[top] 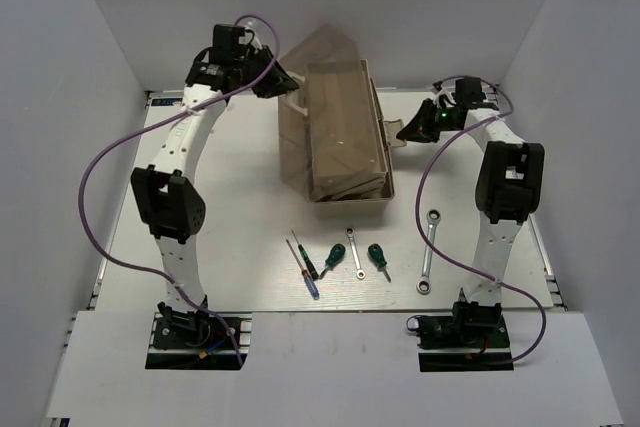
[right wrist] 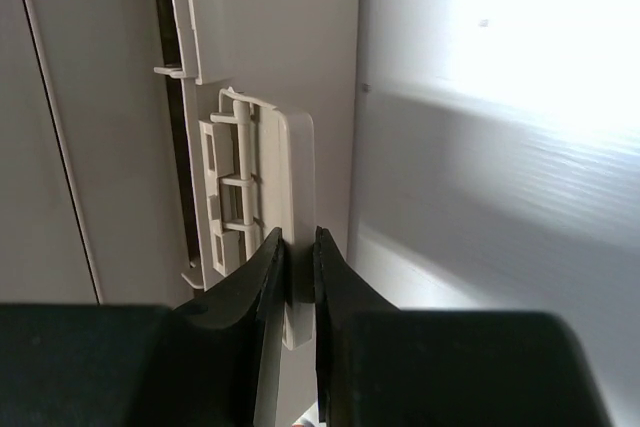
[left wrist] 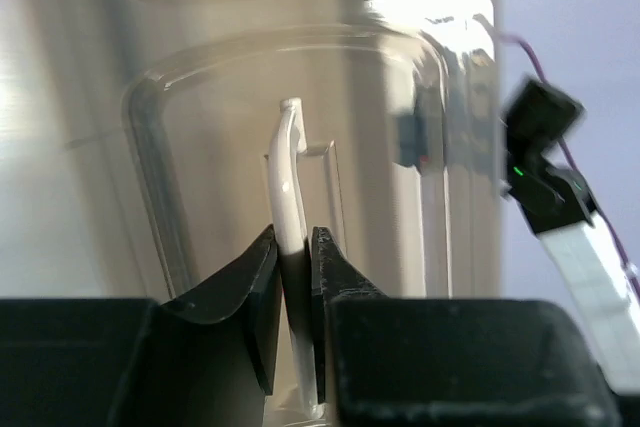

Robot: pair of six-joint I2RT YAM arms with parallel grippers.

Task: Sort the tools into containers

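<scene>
Gripping noted on both arms, all positions taken from the toolbox (top: 384, 152), which stands at mid-surface with its long axis running away from the arm bases. Left tool (left wrist: 295, 257) sits at the far left corner of the toolbox, its fingers (left wrist: 250, 287) pinched nearly together on the thin white handle (left wrist: 288, 162); the handle runs up out of the narrow gap and belongs to the translucent brown lid (top: 298, 142), which is swung up and leans over the left side of the toolbox. Right tool (right wrist: 297, 267) is at the right side wall of the toolbox, jaws closed down on the edge of the beige latch (right wrist: 268, 182) that stands off that wall. The inside of the toolbox reads as brownish layers; what lies there cannot be made out. None of the hand items is in the toolbox: all lie on the surface (top: 230, 247) on its near side, toward the arm bases. Just off the near left corner lie the thin screwdriver (top: 311, 269) and the blue-handled screwdriver (top: 313, 287), close together and almost parallel. Beside them, directly in front of the near wall, lie one green-handled screwdriver (top: 333, 254), the small wrench (top: 353, 250) and the second green-handled screwdriver (top: 376, 254). The long wrench (top: 430, 250) lies apart, beyond the near right corner.
</scene>
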